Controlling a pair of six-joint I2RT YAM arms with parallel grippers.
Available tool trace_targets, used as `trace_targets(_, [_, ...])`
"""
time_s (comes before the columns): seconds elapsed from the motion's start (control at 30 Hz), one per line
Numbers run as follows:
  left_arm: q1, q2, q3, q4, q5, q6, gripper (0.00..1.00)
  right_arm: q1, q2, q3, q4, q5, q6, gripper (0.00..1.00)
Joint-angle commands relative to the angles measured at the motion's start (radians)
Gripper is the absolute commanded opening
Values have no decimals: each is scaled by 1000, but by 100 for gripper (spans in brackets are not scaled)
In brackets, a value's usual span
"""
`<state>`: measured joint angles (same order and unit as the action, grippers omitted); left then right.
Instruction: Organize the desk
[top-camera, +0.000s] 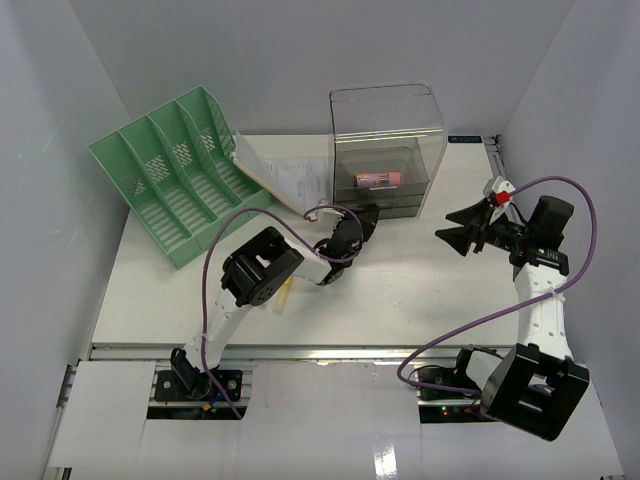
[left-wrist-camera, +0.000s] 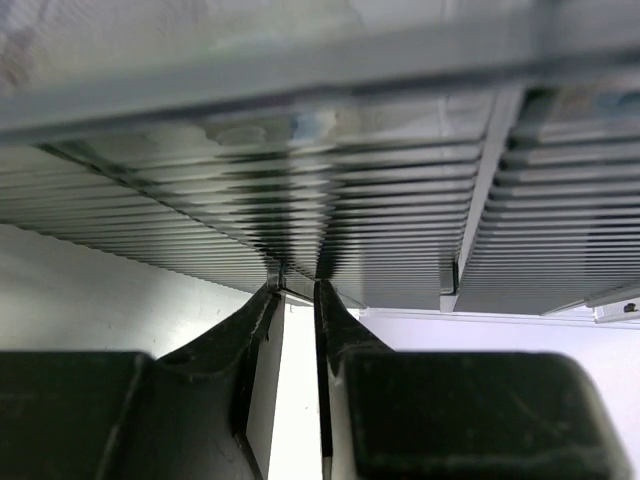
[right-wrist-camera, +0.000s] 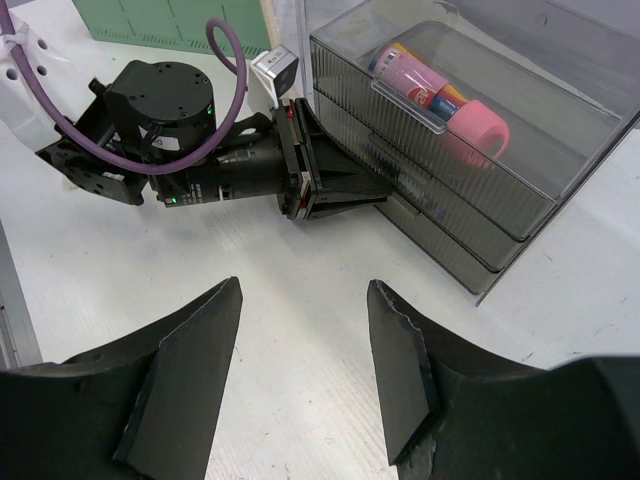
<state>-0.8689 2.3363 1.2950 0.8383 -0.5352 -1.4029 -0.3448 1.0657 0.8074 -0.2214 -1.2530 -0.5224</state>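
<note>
Top external view: desk (top-camera: 400, 290) under both arms, green rack (top-camera: 170, 190) at left. Left claw (left-wrist-camera: 295, 290): pressed nearly closed against drawer unit (right-wrist-camera: 470, 215) front, hold unclear. Right claw (right-wrist-camera: 305, 290): hangs wide open, empty. Risks dragging the whole unit, or slipping off, through a crooked pull.

You've got a white desk (top-camera: 420, 290) with a metal rail on its near edge. A green file rack (top-camera: 175, 175) sits at 10 o'clock, set at a slant. Papers (top-camera: 290, 180) at 12 o'clock sit between the rack and a smoky drawer unit (top-camera: 388, 150) at 1 o'clock. A pale yellow stick (top-camera: 285, 296) lies at 7 o'clock, partly hidden.
</note>
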Motion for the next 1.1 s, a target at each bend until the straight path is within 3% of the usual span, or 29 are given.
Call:
trace_targets(0.0, [10, 1, 20, -12, -12, 2, 23, -9, -19, -6, 14, -42, 12, 60])
trace_targets(0.2, [8, -5, 4, 22, 14, 9, 0, -10, -19, -10, 14, -43, 7, 60])
trace_targets(0.73, [-140, -89, -280, 260, -3, -6, 0, -13, -20, -31, -3, 46, -57, 61])
trace_targets(0.87, [-151, -98, -324, 276, -3, -31, 1, -13, -4, -11, -66, 83, -130, 67])
trace_targets(0.93, [-150, -103, -335, 264, -6, -50, 24, -11, 10, 21, -122, 97, -197, 73])
trace_targets(1.0, [-147, -120, -342, 227, 6, -70, 45, -11, 42, 79, -257, 108, -363, 80])
trace_targets(1.07, [-146, -143, -353, 205, 15, -75, 60, -11, 96, 165, -502, 129, -602, 89])
